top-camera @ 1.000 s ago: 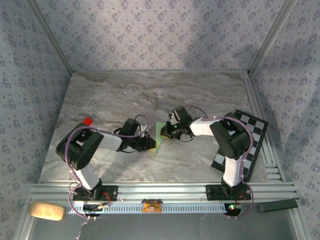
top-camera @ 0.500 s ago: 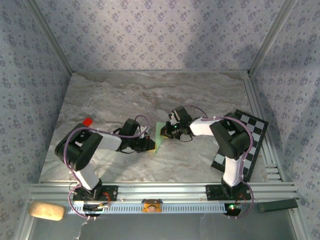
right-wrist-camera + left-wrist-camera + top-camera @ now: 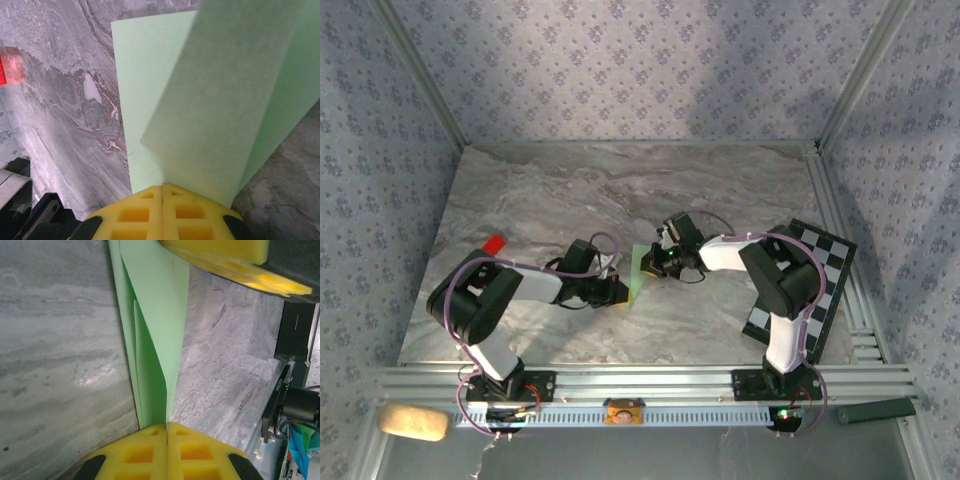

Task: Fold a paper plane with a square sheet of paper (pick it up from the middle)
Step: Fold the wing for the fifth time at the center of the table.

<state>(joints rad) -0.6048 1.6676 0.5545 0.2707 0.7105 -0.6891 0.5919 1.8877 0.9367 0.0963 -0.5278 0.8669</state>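
The square sheet of paper (image 3: 638, 272) is light green and folded over into layers, resting on the table between the two arms. My left gripper (image 3: 620, 291) is shut on its near end; in the left wrist view the yellow fingertips (image 3: 166, 427) pinch the paper (image 3: 155, 315), which shows a long slanted fold. My right gripper (image 3: 656, 264) is shut on the far end, its pads (image 3: 162, 189) clamping a raised flap of the paper (image 3: 220, 100). The right gripper's yellow fingers (image 3: 225, 260) show at the top of the left wrist view. I cannot make out a sharp plane tip.
A tiny red square (image 3: 495, 243) lies at the left of the marble table (image 3: 620, 190), also seen as the red square (image 3: 11, 65). The checkered board (image 3: 820, 290) lies at the right edge under the right arm. A metal rail (image 3: 640, 380) borders the near edge.
The left arm's elbow has shifted slightly left and toward the near edge. Both grippers stay shut on the paper, which has barely moved.
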